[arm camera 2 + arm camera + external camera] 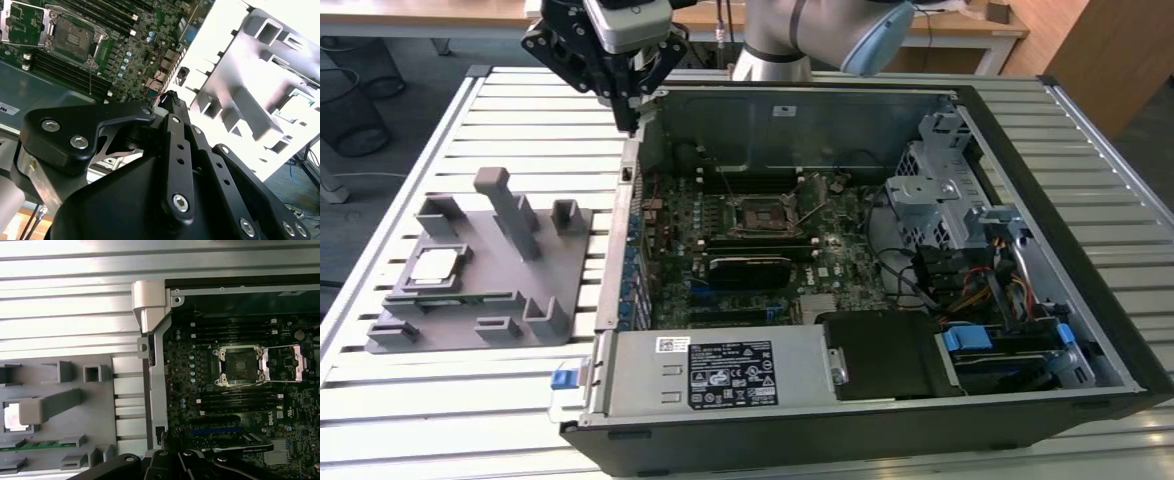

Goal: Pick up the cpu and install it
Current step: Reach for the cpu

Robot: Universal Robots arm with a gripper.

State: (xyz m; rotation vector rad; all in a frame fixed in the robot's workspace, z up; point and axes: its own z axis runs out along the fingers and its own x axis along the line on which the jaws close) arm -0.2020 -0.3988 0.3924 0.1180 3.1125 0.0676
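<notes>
While the cpu (434, 264) lies in its fixture (520, 300), the gripper (631, 122) hangs closed, empty

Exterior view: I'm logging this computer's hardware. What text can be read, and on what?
White sticker on the silver box: too small to read.
Black label beside it: too small to read.
cpu in the grey fixture: no legible marking.

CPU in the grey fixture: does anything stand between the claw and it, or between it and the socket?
Nothing visible blocks the claw from the cpu, which lies uncovered in the fixture; a tall post rises beside it. Between cpu and open socket stands the case's side wall.
</notes>
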